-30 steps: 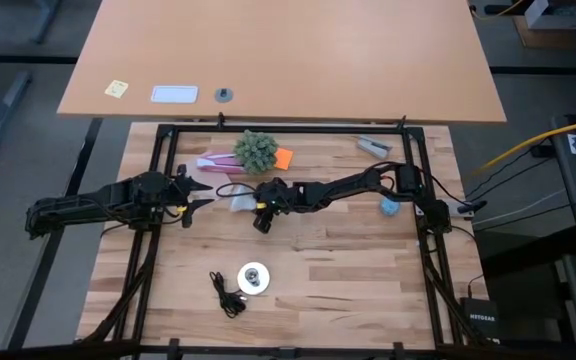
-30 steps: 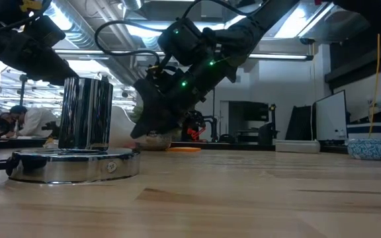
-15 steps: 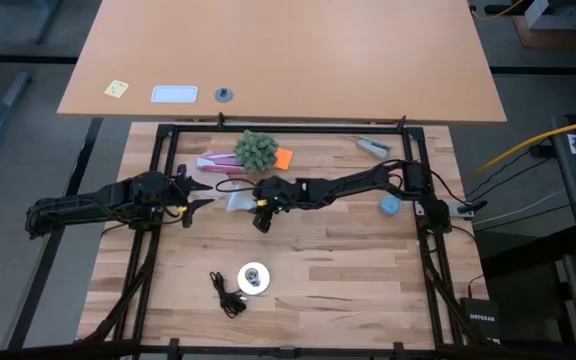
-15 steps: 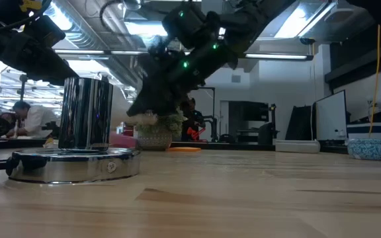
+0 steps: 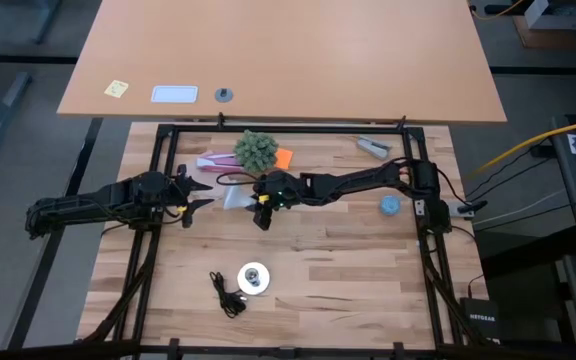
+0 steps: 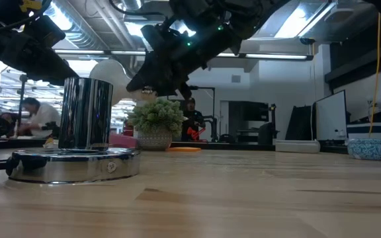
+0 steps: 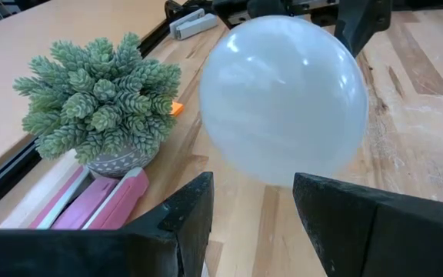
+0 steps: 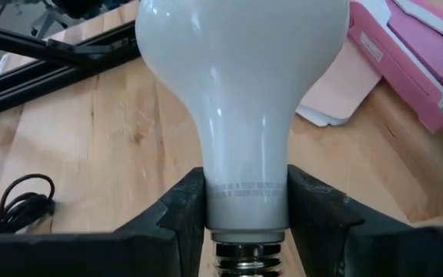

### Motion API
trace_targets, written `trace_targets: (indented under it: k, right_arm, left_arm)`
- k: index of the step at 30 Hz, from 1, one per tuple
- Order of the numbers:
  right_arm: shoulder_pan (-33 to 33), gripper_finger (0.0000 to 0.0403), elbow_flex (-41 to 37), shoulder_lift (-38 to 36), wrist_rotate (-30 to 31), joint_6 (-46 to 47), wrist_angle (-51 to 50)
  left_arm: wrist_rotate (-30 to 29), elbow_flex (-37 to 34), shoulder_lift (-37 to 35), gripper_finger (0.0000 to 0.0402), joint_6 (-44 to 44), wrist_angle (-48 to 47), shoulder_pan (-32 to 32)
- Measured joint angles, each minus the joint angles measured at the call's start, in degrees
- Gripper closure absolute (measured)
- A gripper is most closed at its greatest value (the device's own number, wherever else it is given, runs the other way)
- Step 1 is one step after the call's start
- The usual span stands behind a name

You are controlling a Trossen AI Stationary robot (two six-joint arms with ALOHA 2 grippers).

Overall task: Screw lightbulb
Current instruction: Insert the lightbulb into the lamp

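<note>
Spanning pale wood table, succulent, socket disc, bg person

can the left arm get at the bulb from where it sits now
Probably yes. The lightbulb is held by its neck in the right gripper, dome toward the left gripper. The left wrist view shows the dome just past its open fingers, with nothing between them.

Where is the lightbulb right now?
The lightbulb is off the table, gripped at its neck by the right pincer, mid-table in front of the potted plant, facing the open left pincer.
</note>
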Motion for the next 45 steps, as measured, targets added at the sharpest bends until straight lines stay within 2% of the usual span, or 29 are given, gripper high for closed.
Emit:
trace_targets:
  k: [16,24,34,45]
  right_arm:
    - [0.0,0.0247,0.0,-0.1,-1.7,0.0,0.1]
    - [0.0,0.0247,0.0,-0.1,-8.6,0.1,1.6]
    - [0.0,0.0246,0.0,-0.2,-22.1,2.0,12.8]
    - [0.0,0.0246,0.0,-0.2,-23.5,1.9,13.9]
  left_arm:
    - [0.0,0.0,0.0,0.0231,0.0,0.0,0.0]
    - [0.0,0.0,0.0,0.0231,0.0,0.0,0.0]
    - [0.0,0.0,0.0,0.0231,0.0,0.0,0.0]
    - [0.0,0.0,0.0,0.0231,0.0,0.0,0.0]
